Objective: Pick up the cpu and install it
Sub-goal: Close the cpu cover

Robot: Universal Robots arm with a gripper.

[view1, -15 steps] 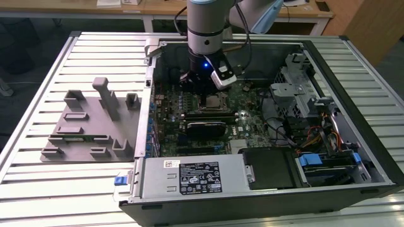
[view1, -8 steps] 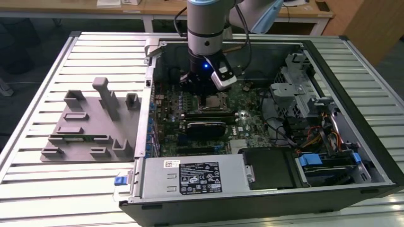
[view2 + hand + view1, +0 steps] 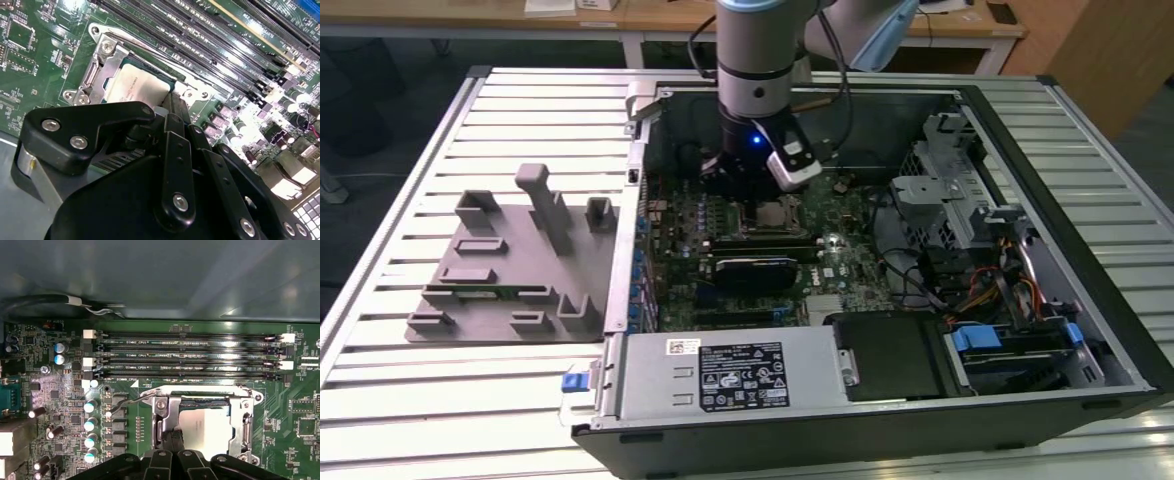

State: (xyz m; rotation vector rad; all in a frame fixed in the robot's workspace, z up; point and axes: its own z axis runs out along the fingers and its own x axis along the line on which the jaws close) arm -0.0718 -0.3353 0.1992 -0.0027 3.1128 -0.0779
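1. I count one cpu (image 3: 202,427) (image 3: 137,87), a flat silvery square, lying inside the one shiny metal socket frame (image 3: 246,415).
2. Four long black memory slots (image 3: 185,357) run just beside that frame.
3. One black gripper (image 3: 172,436) (image 3: 744,190) sits at the cpu's edge. I can't tell if it's clamped or apart.

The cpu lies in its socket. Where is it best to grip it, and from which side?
Grip the cpu by two opposite thin edges, coming straight down from above. It lies flat, metal top up, and the socket frame stands close around it, so a sideways approach would probably be blocked.
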